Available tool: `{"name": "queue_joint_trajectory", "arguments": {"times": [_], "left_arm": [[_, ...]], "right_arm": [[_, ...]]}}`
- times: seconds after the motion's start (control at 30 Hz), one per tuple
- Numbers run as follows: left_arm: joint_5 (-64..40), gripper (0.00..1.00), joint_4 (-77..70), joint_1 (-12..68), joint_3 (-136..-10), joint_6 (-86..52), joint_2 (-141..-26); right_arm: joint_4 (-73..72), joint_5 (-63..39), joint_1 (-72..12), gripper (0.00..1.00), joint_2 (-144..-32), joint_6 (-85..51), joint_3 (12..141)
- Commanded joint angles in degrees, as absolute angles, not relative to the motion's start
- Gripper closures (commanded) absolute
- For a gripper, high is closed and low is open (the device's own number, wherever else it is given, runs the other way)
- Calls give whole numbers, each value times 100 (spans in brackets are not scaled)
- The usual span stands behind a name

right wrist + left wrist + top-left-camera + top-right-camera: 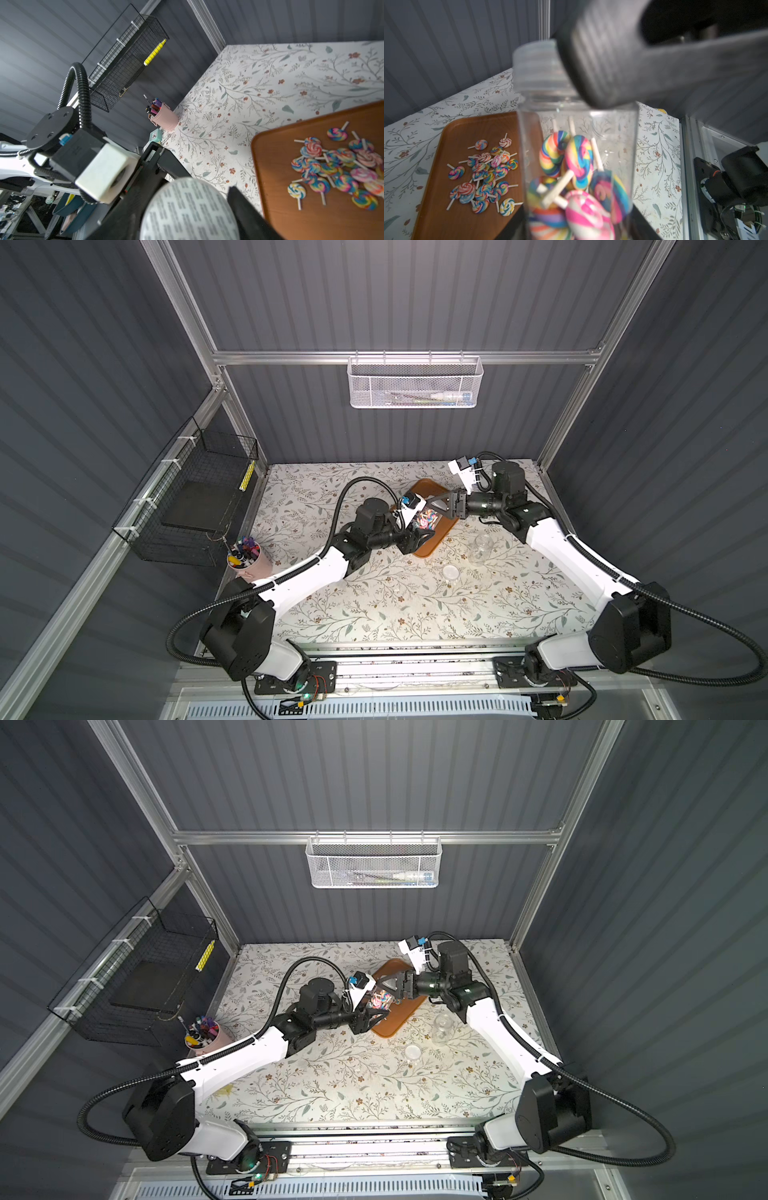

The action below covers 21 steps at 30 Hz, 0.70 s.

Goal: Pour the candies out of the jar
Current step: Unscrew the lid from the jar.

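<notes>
the jar point(577, 124) is gripped by the left end effector point(422, 533) above the tray point(452, 207) at the far centre of the tabletop point(374, 605). its lid point(537, 66) is on. some candies point(579, 164) are contained in the jar; more are heaped on the tray. the right end effector point(442, 506) is placed around the lid; whether it is clamped cannot be told.

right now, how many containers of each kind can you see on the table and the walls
clear jars: 2, the held jar and a loose jar
brown tray: 1
pink pen cup: 1
wall baskets: 2, a white mesh basket and a black wire basket
total: 6
</notes>
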<state>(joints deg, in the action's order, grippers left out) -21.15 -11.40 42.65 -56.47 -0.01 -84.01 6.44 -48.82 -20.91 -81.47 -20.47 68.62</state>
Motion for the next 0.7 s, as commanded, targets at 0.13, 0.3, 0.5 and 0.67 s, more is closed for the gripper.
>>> {"name": "queue_joint_trajectory", "arguments": {"times": [0.13, 0.3, 0.5, 0.67], "left_arm": [[-1024, 100, -853, 4399, -5739, 197, -8471], [-743, 100, -785, 4438, -5765, 253, -8507], [-615, 100, -729, 4474, -5799, 308, -8508], [-580, 100, -738, 4491, -5800, 318, -8500]], "right_arm": [[1020, -3626, -2226, 16, -7954, -2754, 6910], [1280, -2977, -2407, 22, -7945, -2978, 6886], [1745, -2676, -2566, 24, -8119, -2891, 7128], [1785, -2708, -2579, 27, -8200, -2970, 7170]]}}
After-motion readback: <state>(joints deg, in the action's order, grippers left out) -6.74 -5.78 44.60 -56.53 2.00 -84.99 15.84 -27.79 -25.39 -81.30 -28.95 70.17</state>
